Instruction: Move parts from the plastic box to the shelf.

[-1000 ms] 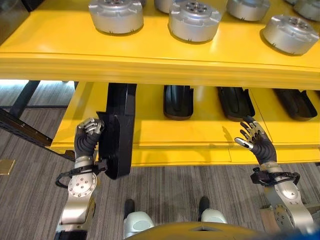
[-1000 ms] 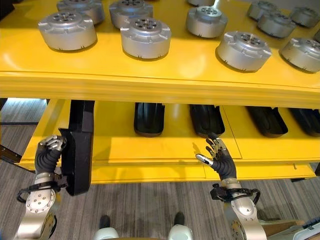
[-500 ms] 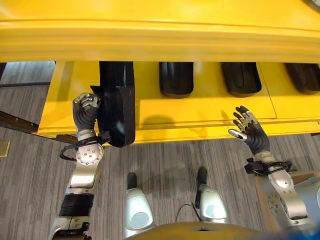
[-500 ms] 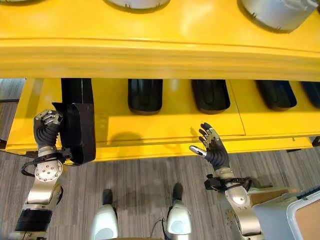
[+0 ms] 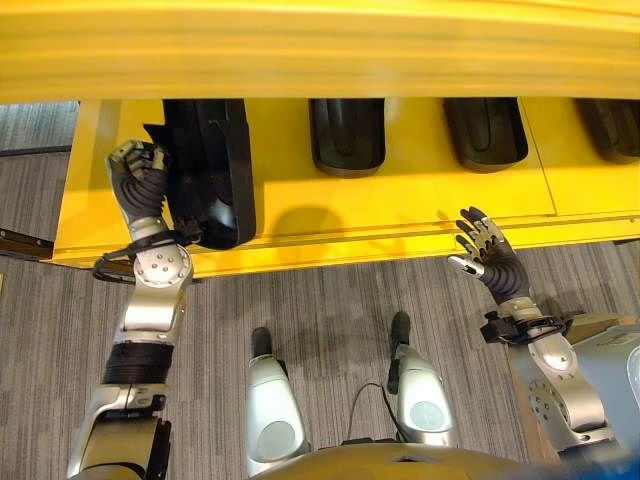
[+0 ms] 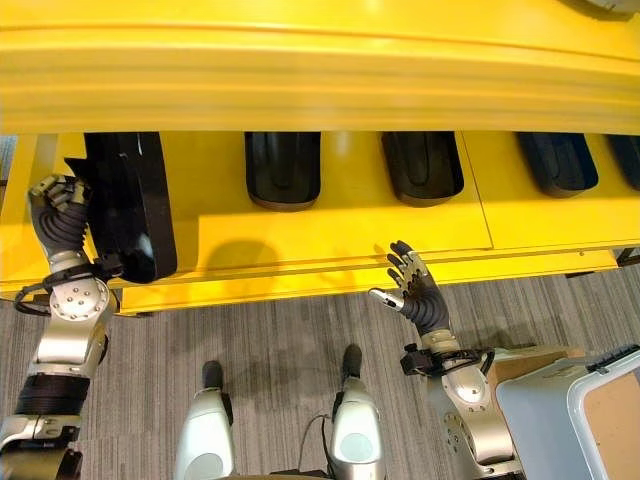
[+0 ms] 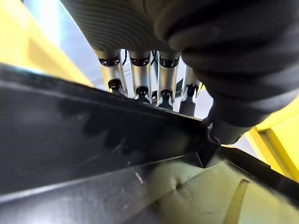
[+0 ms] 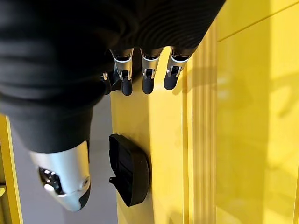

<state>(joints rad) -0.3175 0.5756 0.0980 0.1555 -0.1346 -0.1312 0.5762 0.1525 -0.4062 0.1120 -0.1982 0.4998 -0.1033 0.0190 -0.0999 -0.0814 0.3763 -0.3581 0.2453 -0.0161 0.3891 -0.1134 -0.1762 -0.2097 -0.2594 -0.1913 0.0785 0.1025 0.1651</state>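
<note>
At the far left the left hand has its fingers curled over the edge of a long black part, which it holds against the left end of the lower yellow shelf. A second ago this part hung well out past the shelf's front edge, its lower end over the grey floor; now it lies almost wholly on the shelf, only its near end at the front lip, and the hand has moved in with it. The camera has also tipped downward since then, so the silver round parts on the upper shelf have slid out of sight and only that shelf's yellow front edge shows. Further right, four more black parts lie on the lower shelf as before: one just beside the held part, a second near the middle, two toward the right edge. At the right, the right hand hovers before the shelf's front lip with fingers spread and straight, holding nothing, much as earlier. A grey plastic box stands at the lower right.
</note>
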